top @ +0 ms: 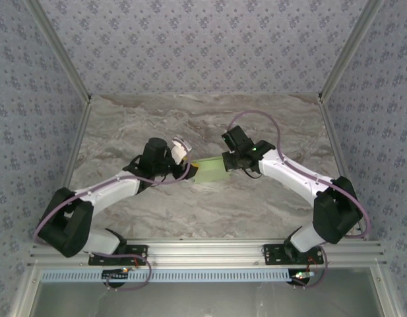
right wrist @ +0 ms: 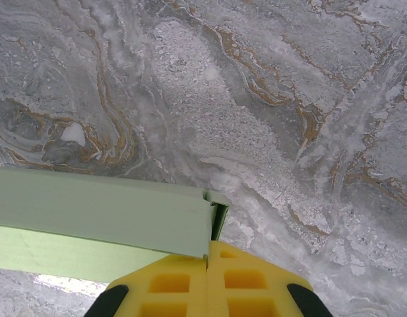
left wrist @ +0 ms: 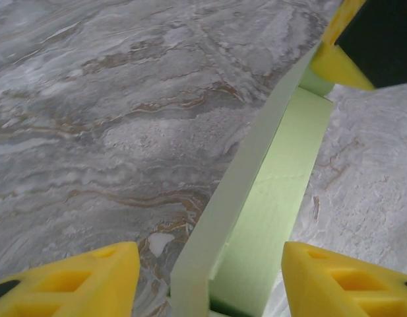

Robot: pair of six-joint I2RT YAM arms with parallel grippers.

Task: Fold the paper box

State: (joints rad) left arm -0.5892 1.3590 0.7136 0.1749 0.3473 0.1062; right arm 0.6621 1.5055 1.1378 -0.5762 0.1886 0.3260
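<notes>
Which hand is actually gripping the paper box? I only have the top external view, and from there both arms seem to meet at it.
Observer: The right hand. Its wrist view shows its yellow fingers pressed together on a corner of the paper box.
Operator: And the left?
Observer: The left hand is open, with the box's end lying between its spread fingers.
Operator: Is the box closed up?
Observer: No. The left wrist view shows a long wall standing up beside the open inside.
</notes>
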